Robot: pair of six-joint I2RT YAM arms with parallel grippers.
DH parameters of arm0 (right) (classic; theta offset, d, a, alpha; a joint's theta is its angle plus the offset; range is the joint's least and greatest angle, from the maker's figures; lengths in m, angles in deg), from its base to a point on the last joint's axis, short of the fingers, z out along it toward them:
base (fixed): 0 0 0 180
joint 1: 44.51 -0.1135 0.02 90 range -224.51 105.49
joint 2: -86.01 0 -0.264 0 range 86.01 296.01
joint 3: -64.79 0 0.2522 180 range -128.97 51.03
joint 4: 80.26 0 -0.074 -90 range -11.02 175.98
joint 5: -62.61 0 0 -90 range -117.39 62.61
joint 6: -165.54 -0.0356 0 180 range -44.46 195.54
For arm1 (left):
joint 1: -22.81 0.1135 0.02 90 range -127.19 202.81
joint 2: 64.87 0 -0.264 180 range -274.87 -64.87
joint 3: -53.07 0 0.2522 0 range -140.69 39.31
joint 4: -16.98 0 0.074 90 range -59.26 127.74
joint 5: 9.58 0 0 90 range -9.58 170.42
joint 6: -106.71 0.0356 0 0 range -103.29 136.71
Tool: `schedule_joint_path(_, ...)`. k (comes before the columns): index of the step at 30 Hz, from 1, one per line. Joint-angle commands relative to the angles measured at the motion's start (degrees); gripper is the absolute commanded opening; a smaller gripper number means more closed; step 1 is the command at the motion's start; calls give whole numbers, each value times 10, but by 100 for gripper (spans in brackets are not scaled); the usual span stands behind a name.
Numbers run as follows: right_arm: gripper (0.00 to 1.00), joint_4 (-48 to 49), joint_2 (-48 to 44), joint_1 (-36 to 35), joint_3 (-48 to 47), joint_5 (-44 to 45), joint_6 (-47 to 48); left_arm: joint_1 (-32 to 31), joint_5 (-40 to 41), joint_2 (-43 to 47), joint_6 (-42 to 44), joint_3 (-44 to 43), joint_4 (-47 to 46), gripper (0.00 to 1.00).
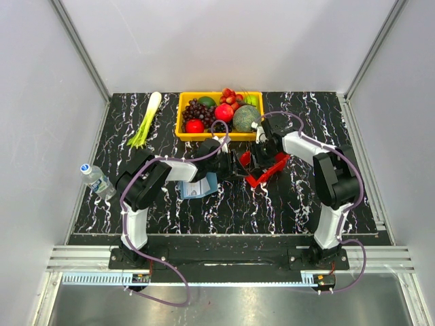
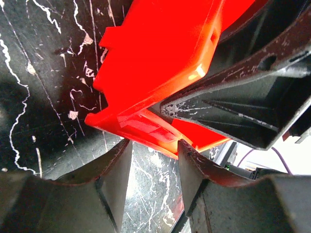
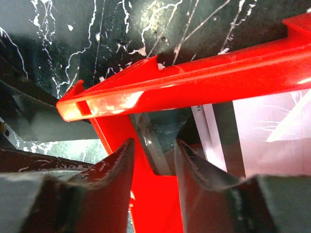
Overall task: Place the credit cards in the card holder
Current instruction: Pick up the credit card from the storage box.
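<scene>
The red tray (image 1: 273,170) stands tilted at mid-table between both arms. My left gripper (image 1: 234,165) reaches its left corner. In the left wrist view the tray's (image 2: 160,58) lower rim lies across the tips of the left gripper (image 2: 153,143), whose jaws stand partly apart with only tabletop between them. My right gripper (image 3: 151,141) is inside the tray (image 3: 194,82), its fingers close on either side of a dark credit card (image 3: 163,131); contact is unclear. White credit cards (image 3: 272,136) lie to the right. The blue card holder (image 1: 199,188) lies under my left arm.
A yellow basket (image 1: 181,115) of fruit stands at the back centre, just behind both grippers. A leek (image 1: 146,121) lies at the back left. A water bottle (image 1: 97,180) lies at the table's left edge.
</scene>
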Motion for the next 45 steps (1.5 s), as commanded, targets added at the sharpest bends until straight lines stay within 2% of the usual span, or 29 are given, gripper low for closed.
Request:
schedule_joint_path(1,50,5,-61,-7,2,60,1,3,-3,2,-1,-4,-39,46)
schedule_joint_path(4,59,36,-76,-7,-4,112,3,4,-2,5,-1,-4,-38,46)
schedule_joint_path(9,71,35,-36,0,-27,190,14,3,-2,6,0,-3,-37,46)
schedule_joint_path(18,76,13,51,17,-47,194,7,3,-6,3,-1,-4,-38,46)
schedule_joint_path(22,76,1,63,18,-23,118,8,4,-4,2,2,-4,-36,46)
schedule_joint_path(25,71,-4,65,17,-6,36,-2,6,-6,-3,-5,-6,-43,46)
schedule_joint_path(27,63,-3,65,17,6,-18,-7,6,-9,-7,-7,-9,-45,46)
schedule_joint_path(30,57,-2,56,16,25,-71,-19,6,-10,-7,-7,-10,-43,46)
schedule_joint_path(36,53,-18,42,15,43,-80,-13,6,-6,-5,-5,-5,-43,46)
schedule_joint_path(40,47,-23,38,15,43,-72,-4,7,-5,-2,-6,-3,-44,46)
schedule_joint_path(45,27,-14,29,14,39,-102,-7,6,-3,0,-5,-1,-43,46)
